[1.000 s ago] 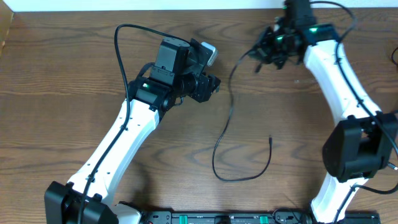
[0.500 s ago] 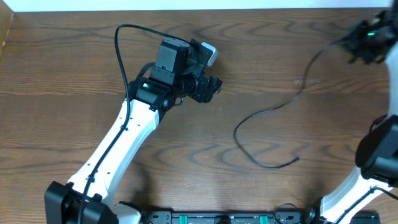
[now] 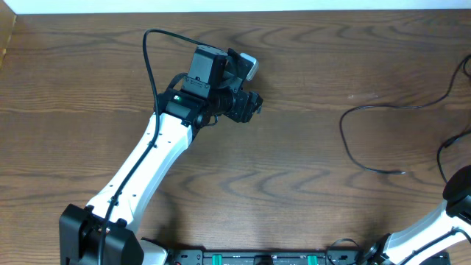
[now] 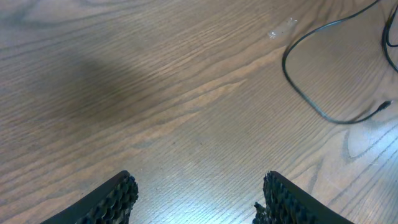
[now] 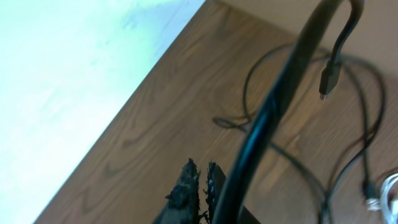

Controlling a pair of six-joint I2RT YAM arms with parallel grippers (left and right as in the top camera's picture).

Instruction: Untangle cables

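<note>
Black cord [image 3: 353, 151] lies on the wooden table [image 3: 294, 44] at the right of the overhead frame. It curves in from the right edge, bends round to the left and ends in a loose tip toward the lower right. The left wrist view shows the same loop in its upper right corner, its small plug end [image 4: 385, 106] flat on the wood. A small clear scrap [image 4: 283, 27] lies just beside the loop.

In the right wrist view a thick dark arm cable [image 5: 280, 106] runs diagonally across the middle and hides part of the cord loops behind it. A plug [image 5: 326, 84] hangs at the upper right. A blurred pale bit at the lower right edge may be the white cord [image 5: 388, 194].

The left gripper [image 4: 202, 193], left of centre in the overhead frame and well apart from the cord, has its jaws spread over bare wood, holding nothing. The right gripper [image 5: 200, 183] has its jaws pressed together; whether the cord is pinched between them cannot be told.
</note>
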